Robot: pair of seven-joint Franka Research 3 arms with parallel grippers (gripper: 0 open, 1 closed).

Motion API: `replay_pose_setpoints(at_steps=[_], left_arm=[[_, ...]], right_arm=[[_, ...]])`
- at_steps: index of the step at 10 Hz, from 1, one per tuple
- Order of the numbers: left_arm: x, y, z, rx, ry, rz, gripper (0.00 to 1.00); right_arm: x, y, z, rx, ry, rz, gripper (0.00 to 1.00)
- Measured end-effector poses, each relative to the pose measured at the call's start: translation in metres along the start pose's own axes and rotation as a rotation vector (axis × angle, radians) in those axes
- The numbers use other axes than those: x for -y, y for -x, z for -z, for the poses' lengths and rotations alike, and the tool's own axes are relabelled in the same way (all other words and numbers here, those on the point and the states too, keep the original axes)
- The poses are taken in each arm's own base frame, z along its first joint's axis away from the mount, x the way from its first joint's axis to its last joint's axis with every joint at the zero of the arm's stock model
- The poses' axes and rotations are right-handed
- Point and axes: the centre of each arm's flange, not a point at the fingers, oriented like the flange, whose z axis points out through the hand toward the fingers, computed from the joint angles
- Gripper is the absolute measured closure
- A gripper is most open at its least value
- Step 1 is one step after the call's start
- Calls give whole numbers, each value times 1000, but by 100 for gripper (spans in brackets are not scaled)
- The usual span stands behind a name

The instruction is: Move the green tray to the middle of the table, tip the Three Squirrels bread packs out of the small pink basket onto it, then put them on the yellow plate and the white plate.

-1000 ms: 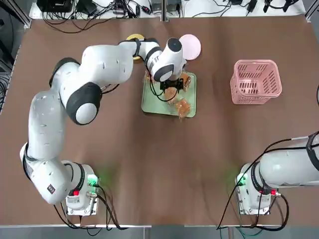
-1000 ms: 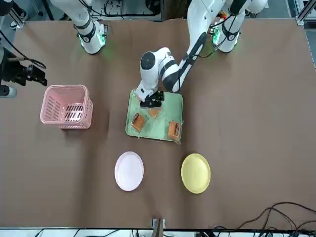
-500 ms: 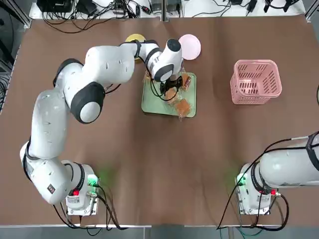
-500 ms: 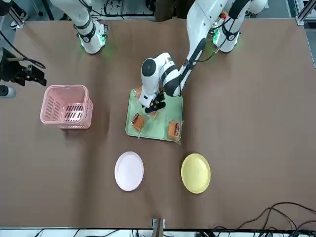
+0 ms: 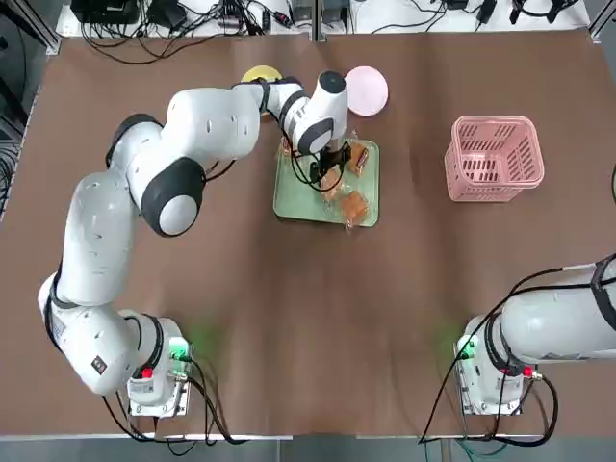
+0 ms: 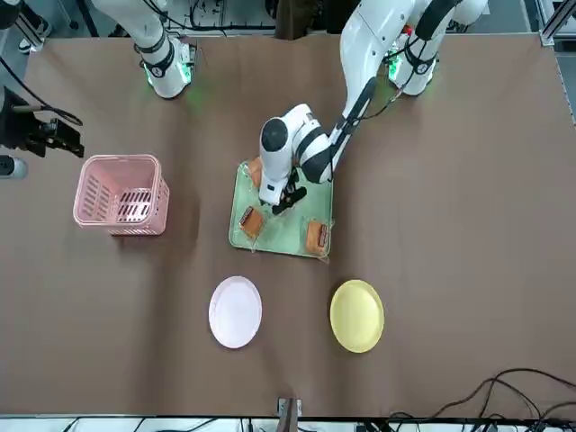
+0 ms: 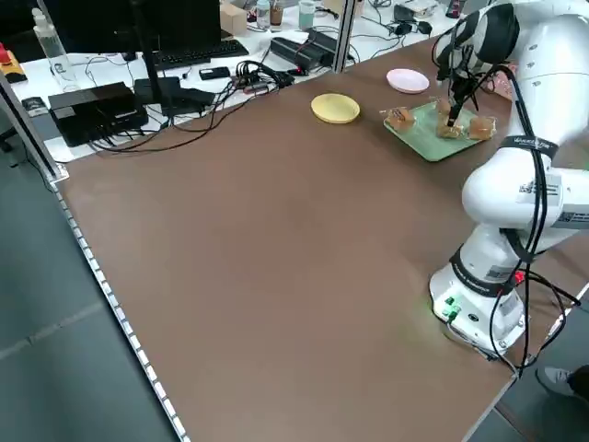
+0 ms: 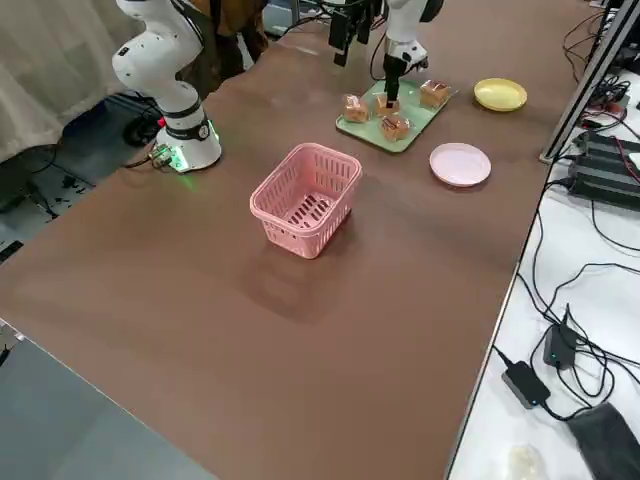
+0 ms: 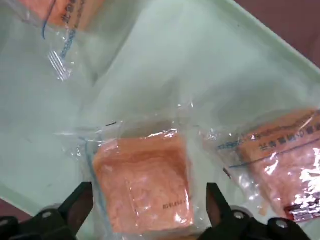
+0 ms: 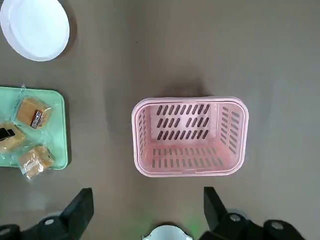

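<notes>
Brown tabletop [image 5: 289,318]: pink basket [image 5: 496,121] lies long axis sideways, left pincer [image 9: 150,186] above tray [image 5: 294,205].

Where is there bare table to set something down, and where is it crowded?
Bare: between the green tray and the pink basket, and between the two arms' bases. Crowded: the tray, holding bread packs under the open left gripper, with the white plate and yellow plate nearby.
</notes>
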Motion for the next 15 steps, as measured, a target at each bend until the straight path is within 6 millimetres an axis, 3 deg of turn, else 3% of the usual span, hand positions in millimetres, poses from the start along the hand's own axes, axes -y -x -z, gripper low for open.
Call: replay_pose_setpoints(at_steps=[3, 4, 6, 8, 9, 12, 15], left_arm=[[2, -3, -43, 13, -23, 12, 0], [0, -4, -47, 14, -19, 14, 0], [-2, -10, -44, 4, -11, 15, 2], [-2, -28, -39, -18, -5, -90, 13], [-1, -41, -34, -26, -11, -136, 29], [11, -55, -19, -4, -107, -286, 51], [25, -54, -12, 39, -212, -412, 52]], right_arm=[[0, -1, 1, -12, -1, -2, 3], [0, -1, 1, -12, -1, -2, 3], [0, -1, 1, -12, -1, -2, 3], [0, -1, 1, -12, -1, -2, 3], [0, -1, 1, -12, -1, -2, 3], [-2, -1, 1, -11, -1, -7, 3], [-2, -1, 1, -11, -1, -8, 3]])
